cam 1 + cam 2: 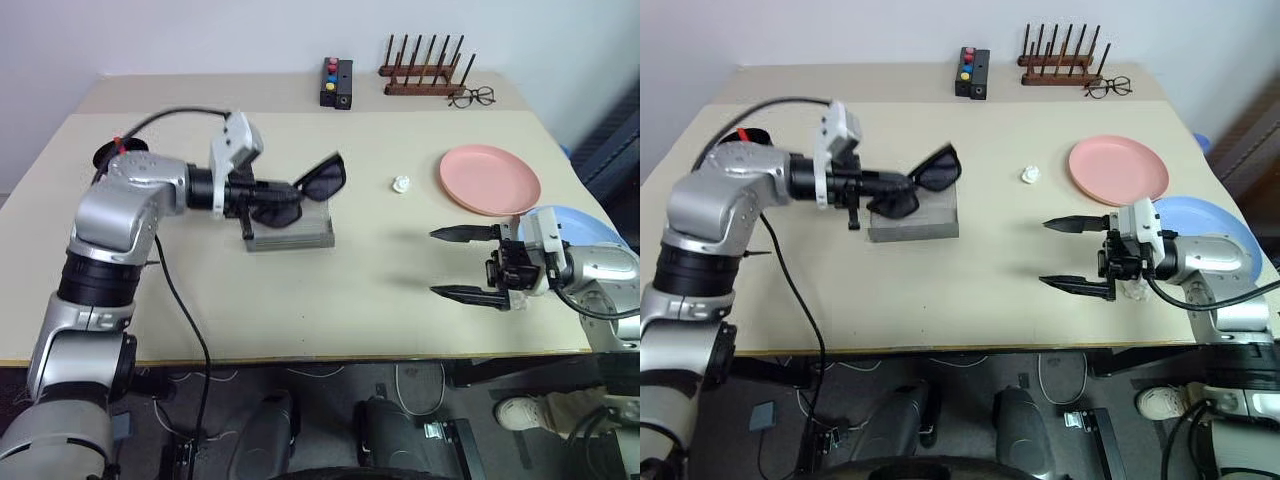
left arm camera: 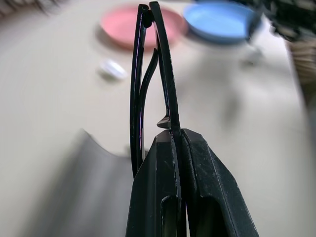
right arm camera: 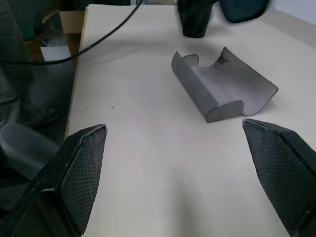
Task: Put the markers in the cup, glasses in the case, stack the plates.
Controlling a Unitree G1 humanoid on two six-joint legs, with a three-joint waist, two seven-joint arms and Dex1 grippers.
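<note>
While the right end effector (image 1: 466, 263) waits with fingers spread, empty, at the near right of the desk (image 1: 300, 300), the glasses-in-case step is in hand: the left end effector (image 1: 262, 196) is clenched on the sunglasses (image 1: 318, 182), held above the open grey case (image 1: 292, 232). Next they must be lowered in, level and lengthwise.

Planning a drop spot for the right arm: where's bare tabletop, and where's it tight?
Bare: the stretch between the grey case and the right gripper, along the near table edge. Tighter: the right side, where the pink plate, blue plate and a white scrap sit. Back edge holds a rack and eyeglasses.
</note>
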